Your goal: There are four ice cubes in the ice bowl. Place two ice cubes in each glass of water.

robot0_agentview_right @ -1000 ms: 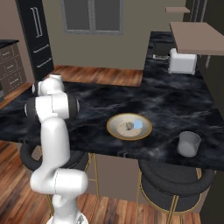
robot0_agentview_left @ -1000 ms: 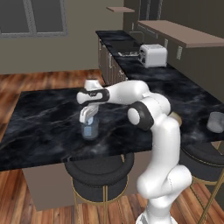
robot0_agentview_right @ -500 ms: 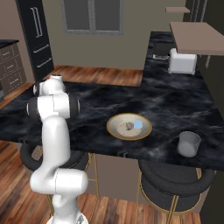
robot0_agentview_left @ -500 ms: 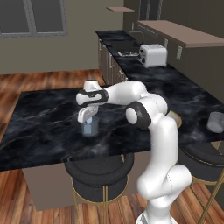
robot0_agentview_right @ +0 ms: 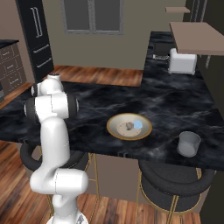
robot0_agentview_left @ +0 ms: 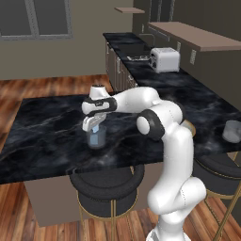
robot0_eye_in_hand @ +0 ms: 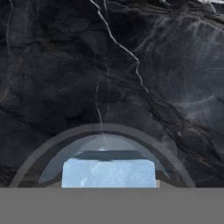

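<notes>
- The gripper [robot0_agentview_left: 94,126] points down just above the near glass of water [robot0_agentview_left: 96,138], its fingers clamped on a pale-blue ice cube [robot0_agentview_left: 95,127]; in the hand view that ice cube [robot0_eye_in_hand: 108,173] sits at the bottom edge, right over the round mouth of the glass [robot0_eye_in_hand: 52,146]
- That glass stands upright on the black marble island counter [robot0_agentview_left: 42,136], toward its left part in the left base view; the white arm [robot0_agentview_left: 162,122] reaches across to it from the lower right
- The ice bowl [robot0_agentview_right: 114,130], golden-rimmed, lies on the same counter to the arm's right; one pale-blue ice cube [robot0_agentview_right: 138,124] rests inside it, beside a small dark-grey lump [robot0_agentview_right: 128,127] that I cannot identify
- The second glass of water [robot0_agentview_right: 189,144] stands upright near the counter's front edge, right of the bowl and apart from it
- A silver toaster [robot0_agentview_right: 183,61] sits on the far counter run; black round stools [robot0_agentview_left: 104,184] stand tucked under the island's near edge
</notes>
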Motion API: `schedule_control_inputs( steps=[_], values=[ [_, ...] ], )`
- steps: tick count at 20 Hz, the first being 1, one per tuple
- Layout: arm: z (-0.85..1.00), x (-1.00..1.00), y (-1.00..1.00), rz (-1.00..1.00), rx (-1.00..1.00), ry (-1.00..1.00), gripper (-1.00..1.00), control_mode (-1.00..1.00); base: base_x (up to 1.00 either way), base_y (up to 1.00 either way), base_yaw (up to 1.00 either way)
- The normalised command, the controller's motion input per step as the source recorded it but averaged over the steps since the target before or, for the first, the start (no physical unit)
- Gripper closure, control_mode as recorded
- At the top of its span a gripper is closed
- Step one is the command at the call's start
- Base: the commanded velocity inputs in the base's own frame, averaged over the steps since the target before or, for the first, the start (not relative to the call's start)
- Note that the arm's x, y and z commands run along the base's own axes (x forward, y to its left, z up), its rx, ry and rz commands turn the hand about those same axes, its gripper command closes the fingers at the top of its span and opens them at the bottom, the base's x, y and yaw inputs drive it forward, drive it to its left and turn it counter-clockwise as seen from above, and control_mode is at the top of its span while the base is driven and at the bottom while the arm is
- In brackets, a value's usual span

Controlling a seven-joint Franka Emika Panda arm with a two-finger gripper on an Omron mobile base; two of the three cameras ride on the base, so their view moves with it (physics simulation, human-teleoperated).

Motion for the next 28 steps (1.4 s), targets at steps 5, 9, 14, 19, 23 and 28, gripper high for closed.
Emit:
schedule_control_inputs(
  steps=[5,9,14,19,23,28],
  values=[
    [0.00,0.00,0.00,-0.05,0.00,-0.08,-1.00,-1.00,0.00,0.00,0.00],
    [0.01,0.00,0.00,-0.05,0.00,-0.10,-1.00,-1.00,0.00,0.00,0.00],
    [0.21,0.00,0.00,-0.05,0.00,-0.15,-1.00,-1.00,0.00,0.00,0.00],
    [0.37,-0.03,0.00,-0.04,0.00,-0.16,-1.00,-1.00,0.00,0.00,0.00],
    [0.61,-0.45,-0.26,-0.08,0.01,-0.18,-1.00,-1.00,0.00,0.00,0.00],
    [0.25,-0.84,-0.97,-0.29,0.02,-0.07,-1.00,-1.00,0.00,0.00,0.00]
  ],
)
